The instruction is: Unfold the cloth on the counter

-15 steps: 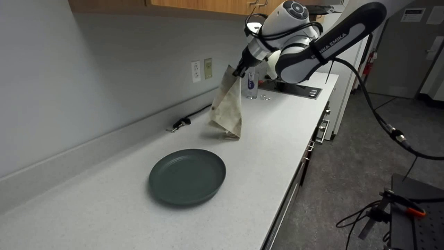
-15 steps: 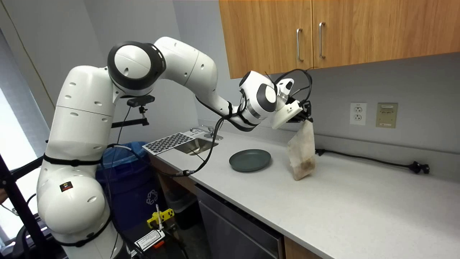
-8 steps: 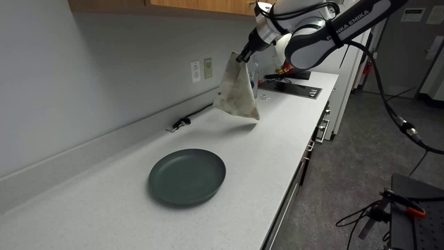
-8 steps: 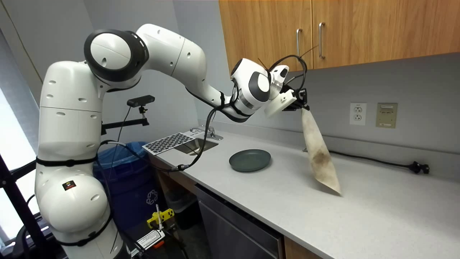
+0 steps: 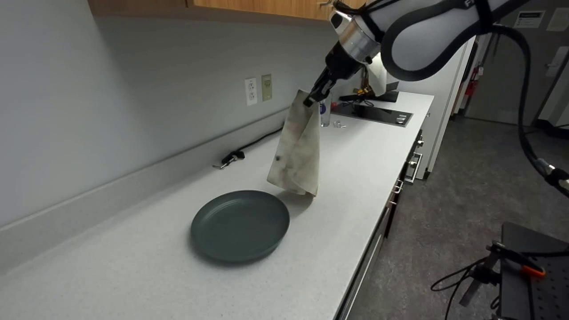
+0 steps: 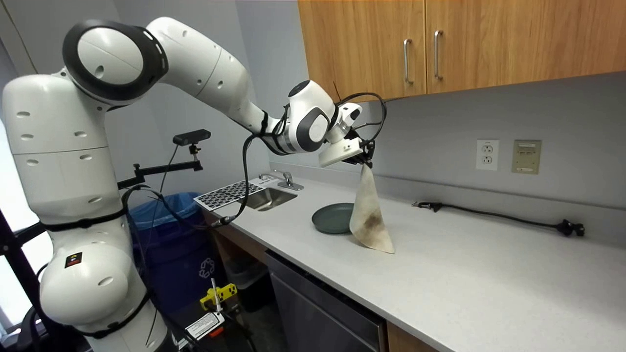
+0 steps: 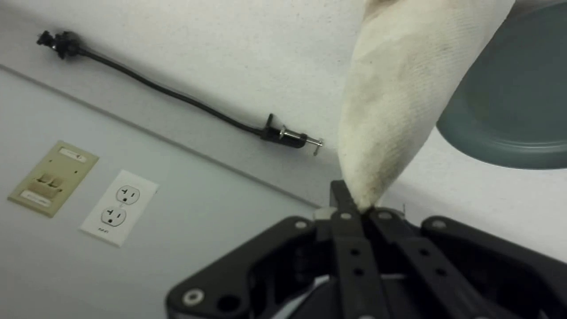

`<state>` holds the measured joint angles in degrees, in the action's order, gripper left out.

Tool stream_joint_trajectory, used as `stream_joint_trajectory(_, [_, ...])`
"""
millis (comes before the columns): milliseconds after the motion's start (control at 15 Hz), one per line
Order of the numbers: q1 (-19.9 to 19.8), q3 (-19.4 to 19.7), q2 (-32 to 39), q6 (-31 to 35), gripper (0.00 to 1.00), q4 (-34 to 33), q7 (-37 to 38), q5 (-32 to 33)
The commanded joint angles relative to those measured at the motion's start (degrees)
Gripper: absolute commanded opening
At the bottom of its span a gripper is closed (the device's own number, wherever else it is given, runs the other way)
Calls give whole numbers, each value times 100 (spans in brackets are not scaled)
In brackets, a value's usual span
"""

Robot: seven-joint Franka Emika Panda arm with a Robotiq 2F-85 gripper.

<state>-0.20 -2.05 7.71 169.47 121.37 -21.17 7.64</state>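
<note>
Cloth [image 6: 370,215] hanging, plate [image 5: 240,224] beside, clamp [image 7: 285,135] near, counter [image 5: 351,178] contact unclear

In an exterior view, I look down toward the cooktop [image 5: 371,114]; in an exterior view, toward the sink [image 6: 269,198]. The wrist view, nearer, faces counter [image 7: 199,57] and wall [image 7: 133,270]. All share the plate [image 5: 240,226].

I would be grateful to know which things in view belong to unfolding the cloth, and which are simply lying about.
Part of the job:
cloth, hanging wrinkled
gripper, pinching it near the top
counter, underneath

Just lying about:
plate, near the cloth
black clamp rod
clear bottle, in an exterior view
</note>
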Motion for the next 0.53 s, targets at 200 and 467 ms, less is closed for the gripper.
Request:
stream_joint_trajectory(200, [-279,-209,-1035,-939,0,362,-1316,-1526])
stream_joint_trajectory(467, [-286,0,-1345,-1565,0,271,-1342,-1451])
